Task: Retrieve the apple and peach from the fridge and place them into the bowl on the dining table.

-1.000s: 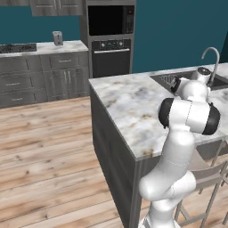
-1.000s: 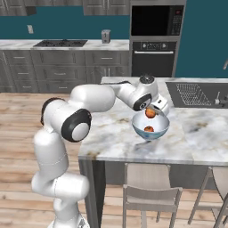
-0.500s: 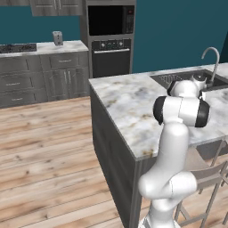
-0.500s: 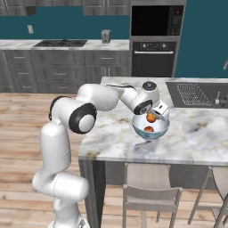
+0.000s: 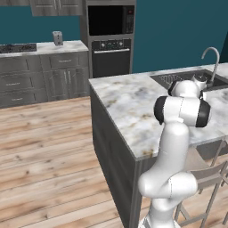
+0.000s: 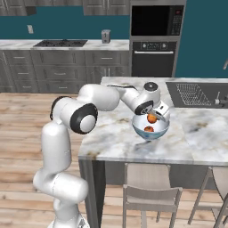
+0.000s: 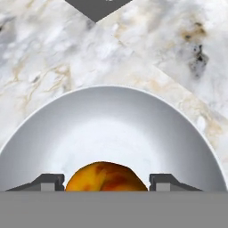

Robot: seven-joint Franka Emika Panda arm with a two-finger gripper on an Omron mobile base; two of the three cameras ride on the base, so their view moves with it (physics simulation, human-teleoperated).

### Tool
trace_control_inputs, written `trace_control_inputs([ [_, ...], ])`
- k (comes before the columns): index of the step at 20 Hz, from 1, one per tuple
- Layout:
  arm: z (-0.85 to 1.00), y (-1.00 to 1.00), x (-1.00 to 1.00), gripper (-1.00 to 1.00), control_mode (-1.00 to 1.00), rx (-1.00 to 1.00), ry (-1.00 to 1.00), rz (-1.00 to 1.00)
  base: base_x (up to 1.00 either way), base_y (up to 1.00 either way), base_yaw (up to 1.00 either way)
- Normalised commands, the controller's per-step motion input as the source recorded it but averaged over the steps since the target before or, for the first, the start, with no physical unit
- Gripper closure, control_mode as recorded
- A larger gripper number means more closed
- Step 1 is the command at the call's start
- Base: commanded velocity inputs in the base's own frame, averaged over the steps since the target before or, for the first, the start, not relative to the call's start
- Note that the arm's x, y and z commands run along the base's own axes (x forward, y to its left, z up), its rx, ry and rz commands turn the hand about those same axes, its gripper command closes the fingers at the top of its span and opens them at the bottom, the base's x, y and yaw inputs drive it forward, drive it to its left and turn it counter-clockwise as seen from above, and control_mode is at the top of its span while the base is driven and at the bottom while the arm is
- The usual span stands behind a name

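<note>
In the right base view my gripper [image 6: 153, 116] hangs just over the pale glossy bowl [image 6: 161, 132], shut on the orange peach [image 6: 152, 118]. Below the peach, the red apple [image 6: 149, 129] lies inside the bowl. The bowl stands on the marble dining table [image 6: 111, 133], near its middle. In the hand view the peach [image 7: 106, 177] sits between my two dark fingertips [image 7: 52, 181], with the bowl's [image 7: 111, 120] smooth inside spread beneath it and the veined table [image 7: 53, 58] beyond. My own arm hides the bowl in the left base view. The fridge is out of view.
A sink with a drying rack [image 6: 193, 93] and a faucet [image 5: 213, 58] are set into the table's far end. Chairs [image 6: 151, 196] stand at its near side. Dark cabinets [image 5: 40, 78] and a wall oven [image 5: 109, 38] line the back wall across a wooden floor.
The arm's elbow has swung up and toward the table. The gripper with the peach has sunk slightly toward the bowl.
</note>
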Motion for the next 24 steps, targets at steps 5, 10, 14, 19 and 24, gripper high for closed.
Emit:
trace_control_inputs([
  [5,-0.02,0.00,0.00,1.00,-1.00,0.00,0.01,0.00,0.00,0.00,0.00],
  [10,-0.14,0.00,0.00,1.00,-1.00,0.00,0.02,0.00,0.00,0.00,0.00],
  [14,-0.20,0.00,0.01,1.00,-1.00,0.00,0.02,0.00,0.00,0.00,0.00],
  [19,-0.11,0.00,0.23,1.00,-1.00,0.00,0.04,0.00,0.00,0.00,0.00],
  [24,0.00,0.00,0.28,1.00,-1.00,0.00,0.04,0.00,0.00,0.00,0.00],
])
